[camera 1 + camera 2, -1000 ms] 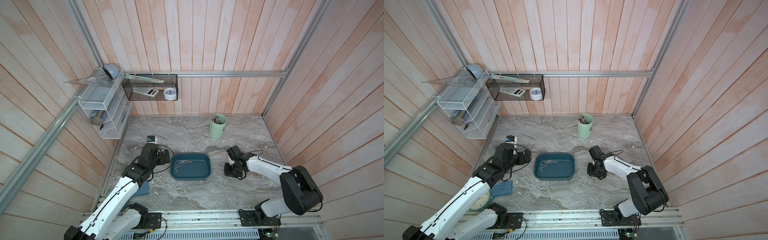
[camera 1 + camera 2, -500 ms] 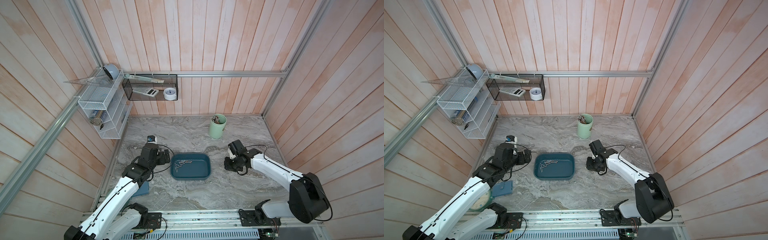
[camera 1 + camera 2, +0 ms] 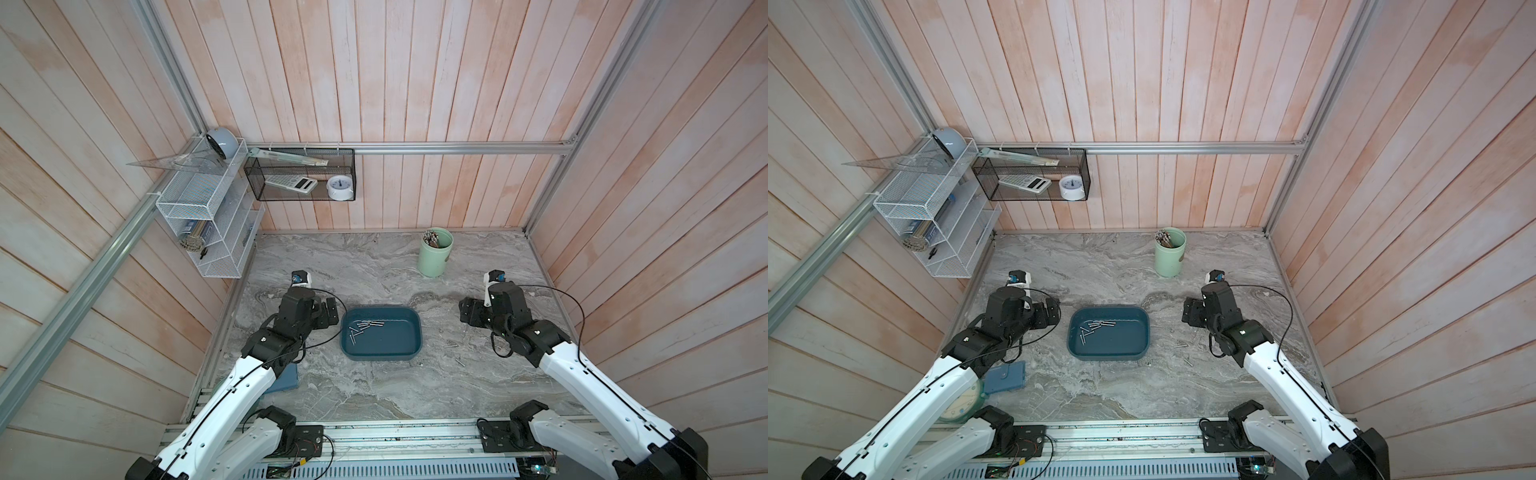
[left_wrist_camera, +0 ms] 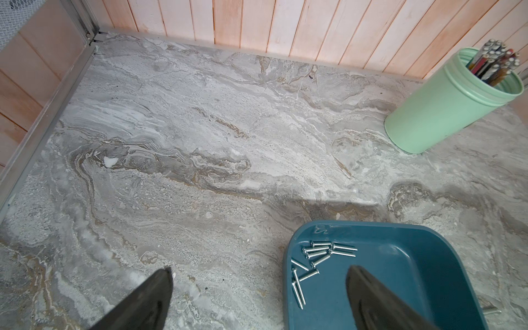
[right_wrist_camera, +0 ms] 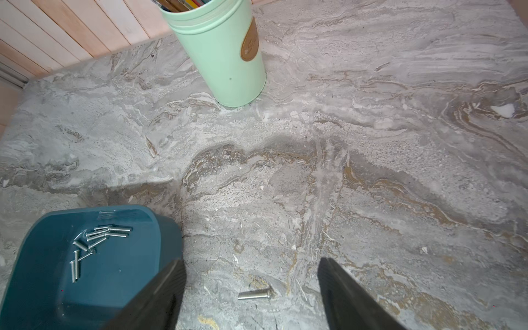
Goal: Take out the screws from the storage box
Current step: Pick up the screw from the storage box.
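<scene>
While screws (image 3: 365, 328) sit in storage box (image 3: 380, 356): unloading barely begun, loose screw (image 5: 254, 294) on table (image 5: 371, 143).
Right gripper (image 5: 251, 261): jaws apart, empty.
Left gripper (image 4: 258, 270): likewise.
Next: pinch another screw.

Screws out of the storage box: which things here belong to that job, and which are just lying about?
Job: screws in the storage box; two loose screws beside it.
Lying about: green pencil cup, blue pouch, calculator, white clock.

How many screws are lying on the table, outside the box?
2, both on the table right of the box: one screw near its wall, another closer to the table's front edge. More may be hidden.
</scene>
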`<state>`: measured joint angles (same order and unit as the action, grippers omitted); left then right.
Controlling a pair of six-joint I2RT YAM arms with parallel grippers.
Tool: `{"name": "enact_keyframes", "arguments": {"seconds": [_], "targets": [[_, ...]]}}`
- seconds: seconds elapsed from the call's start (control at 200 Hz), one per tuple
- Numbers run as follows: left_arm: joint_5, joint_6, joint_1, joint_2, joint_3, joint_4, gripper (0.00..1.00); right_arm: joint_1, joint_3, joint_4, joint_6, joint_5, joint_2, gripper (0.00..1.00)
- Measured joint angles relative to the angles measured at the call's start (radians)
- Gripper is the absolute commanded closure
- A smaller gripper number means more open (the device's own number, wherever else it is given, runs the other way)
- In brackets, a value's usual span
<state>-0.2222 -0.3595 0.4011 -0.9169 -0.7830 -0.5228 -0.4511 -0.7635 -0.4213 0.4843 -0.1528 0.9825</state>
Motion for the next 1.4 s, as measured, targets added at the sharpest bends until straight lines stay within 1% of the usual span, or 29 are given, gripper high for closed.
{"name": "enact_keyframes", "arguments": {"seconds": [0.11, 0.215, 0.285, 0.31, 0.35, 0.405, 0.455, 0.545, 0.62, 0.69, 0.945, 1.025, 1.095, 1.15, 1.22, 1.295, 1.32, 1.4], "targets": [[0.000, 0.000, 0.000, 0.000, 0.000, 0.000, 0.00, 0.040, -0.019, 0.008, 0.025, 0.022, 0.027, 0.02], [-0.003, 0.000, 0.000, 0.000, 0.000, 0.000, 0.00, 0.104, -0.088, -0.005, 0.047, 0.103, 0.103, 0.02], [-0.005, 0.000, 0.000, 0.000, 0.000, 0.000, 0.00, 0.109, -0.137, -0.005, 0.047, 0.169, 0.158, 0.03], [-0.007, 0.000, 0.000, 0.000, 0.000, 0.000, 0.00, 0.104, -0.151, -0.005, 0.047, 0.186, 0.174, 0.06], [-0.009, 0.000, 0.000, 0.000, 0.000, 0.000, 0.00, 0.080, -0.174, -0.005, 0.043, 0.204, 0.202, 0.09], [-0.014, 0.000, 0.000, 0.000, 0.000, 0.000, 0.00, 0.021, -0.209, -0.008, 0.026, 0.204, 0.243, 0.14], [-0.019, 0.000, 0.000, 0.000, 0.000, 0.000, 0.00, -0.058, -0.252, -0.018, -0.005, 0.197, 0.288, 0.19], [-0.024, 0.000, 0.000, 0.000, 0.000, 0.000, 0.00, -0.198, -0.351, -0.044, -0.056, 0.183, 0.385, 0.31], [-0.029, 0.001, 0.000, 0.003, 0.001, 0.000, 0.00, -0.282, -0.429, -0.052, -0.101, 0.187, 0.475, 0.36], [-0.034, 0.001, 0.000, 0.005, 0.002, 0.000, 0.00, -0.326, -0.491, -0.061, -0.129, 0.190, 0.558, 0.40], [-0.045, 0.001, -0.001, 0.005, 0.003, 0.003, 0.00, -0.417, -0.718, -0.154, -0.200, 0.165, 0.847, 0.41], [-0.047, 0.001, -0.001, 0.005, 0.003, 0.004, 0.00, -0.434, -0.793, -0.192, -0.219, 0.164, 0.923, 0.47], [-0.048, 0.000, -0.001, 0.005, 0.004, 0.005, 0.00, -0.439, -0.853, -0.232, -0.230, 0.166, 0.982, 0.54], [-0.048, 0.000, -0.001, 0.005, 0.004, 0.005, 0.00, -0.438, -0.895, -0.262, -0.232, 0.166, 1.022, 0.57], [-0.048, -0.002, -0.001, 0.003, 0.004, 0.003, 0.00, -0.437, -0.935, -0.297, -0.239, 0.167, 1.065, 0.65], [-0.046, -0.011, -0.001, 0.000, 0.004, 0.003, 0.00, -0.437, -0.966, -0.327, -0.249, 0.170, 1.106, 0.67], [-0.043, -0.018, -0.001, -0.003, 0.004, 0.003, 0.00, -0.437, -0.974, -0.337, -0.251, 0.170, 1.118, 0.69], [-0.014, -0.037, -0.001, -0.018, 0.003, -0.004, 0.00, -0.438, -0.988, -0.362, -0.257, 0.170, 1.152, 0.70]]}}
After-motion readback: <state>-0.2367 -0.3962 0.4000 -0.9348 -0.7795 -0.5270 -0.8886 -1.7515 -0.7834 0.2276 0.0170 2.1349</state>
